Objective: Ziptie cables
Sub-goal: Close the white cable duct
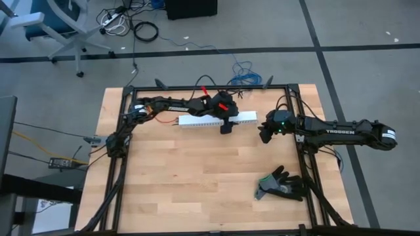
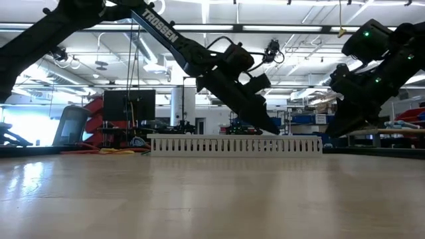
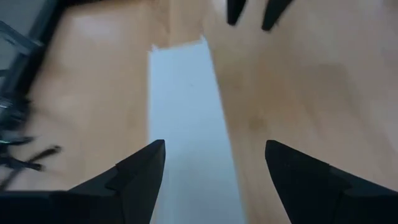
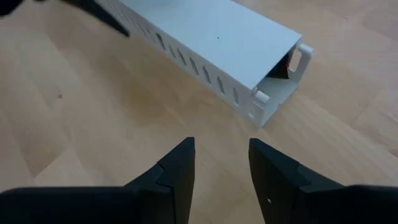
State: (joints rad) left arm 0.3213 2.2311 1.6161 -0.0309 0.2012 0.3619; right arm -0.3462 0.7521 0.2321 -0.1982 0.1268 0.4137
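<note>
A long white plastic duct (image 1: 216,120) with slots along its side lies near the far edge of the light wooden tabletop (image 1: 197,177). Its lid is on.

The left claw (image 1: 226,126) hangs over the middle of the duct, its tips by the near side. In the left wrist view its two dark fingers (image 3: 140,171) stand wide apart, with the white lid between them. The left claw holds nothing.

The right claw (image 1: 265,136) sits just past the right end of the duct, close but not touching. In the right wrist view its two dark fingers (image 4: 177,168) have a small gap between them, with only bare wood in the gap. It holds nothing. The open end of the duct faces this claw, and something dark shows inside it.

A thin blue tangle of wire (image 1: 244,73) lies on the floor beyond the tabletop. I cannot tell where the bundle of coloured cables or the thin black ziptie is.

A black and green glove (image 1: 282,185) lies on the tabletop near the right front edge, well apart from the duct.
</note>
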